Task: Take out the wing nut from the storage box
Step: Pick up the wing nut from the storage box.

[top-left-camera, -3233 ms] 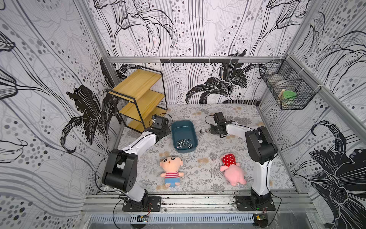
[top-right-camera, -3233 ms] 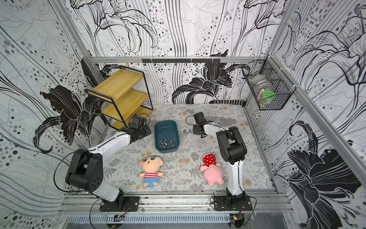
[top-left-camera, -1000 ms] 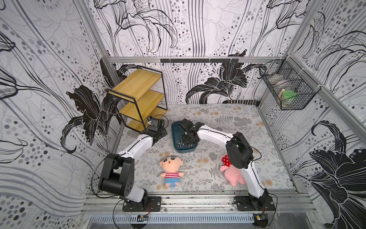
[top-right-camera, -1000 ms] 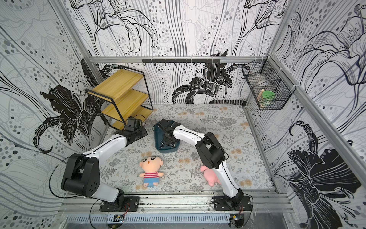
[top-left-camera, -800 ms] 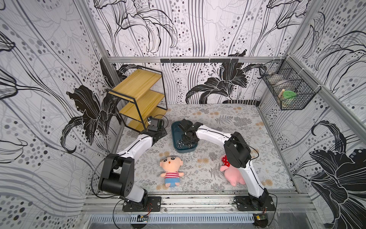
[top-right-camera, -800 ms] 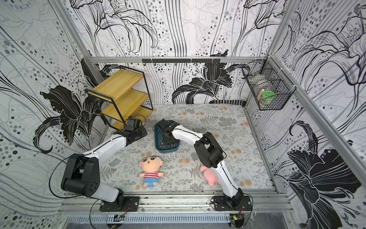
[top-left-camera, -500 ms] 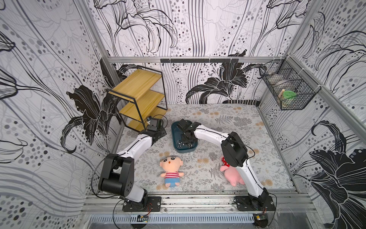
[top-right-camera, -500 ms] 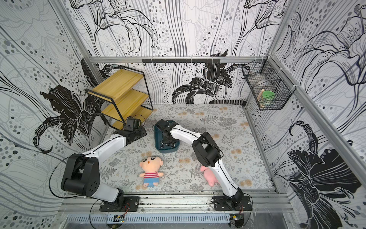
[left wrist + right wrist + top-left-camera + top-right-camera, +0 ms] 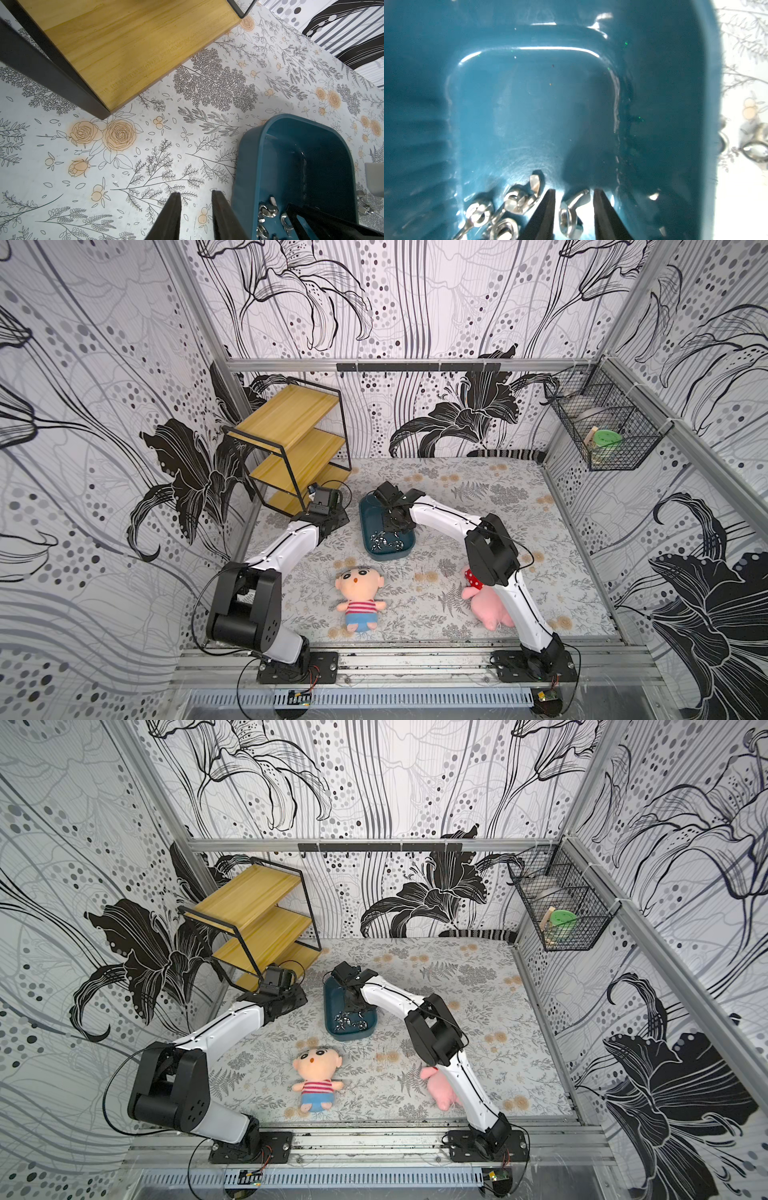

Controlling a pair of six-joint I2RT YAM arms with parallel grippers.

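The dark teal storage box [image 9: 388,554] [image 9: 351,1036] stands mid-table with several silver wing nuts [image 9: 384,540] [image 9: 349,1022] heaped at its near end. My right gripper [image 9: 395,526] [image 9: 574,190] reaches down inside the box [image 9: 664,104]. It is open, with one wing nut [image 9: 569,218] between its fingers and a gap still showing on one side. More wing nuts [image 9: 519,199] lie beside it. My left gripper [image 9: 195,192] [image 9: 337,519] hovers low over the mat just left of the box [image 9: 245,166], slightly open and holding nothing.
Loose wing nuts [image 9: 756,149] [image 9: 362,204] lie on the mat outside the box's right wall. A wooden shelf [image 9: 291,448] stands at the back left. A boy doll [image 9: 359,593] and a pink plush [image 9: 486,610] lie near the front. A wire basket [image 9: 606,435] hangs on the right wall.
My right gripper has come from the mat right of the box into the box, settled over the nuts, and its jaws have narrowed around one. The left arm has barely moved.
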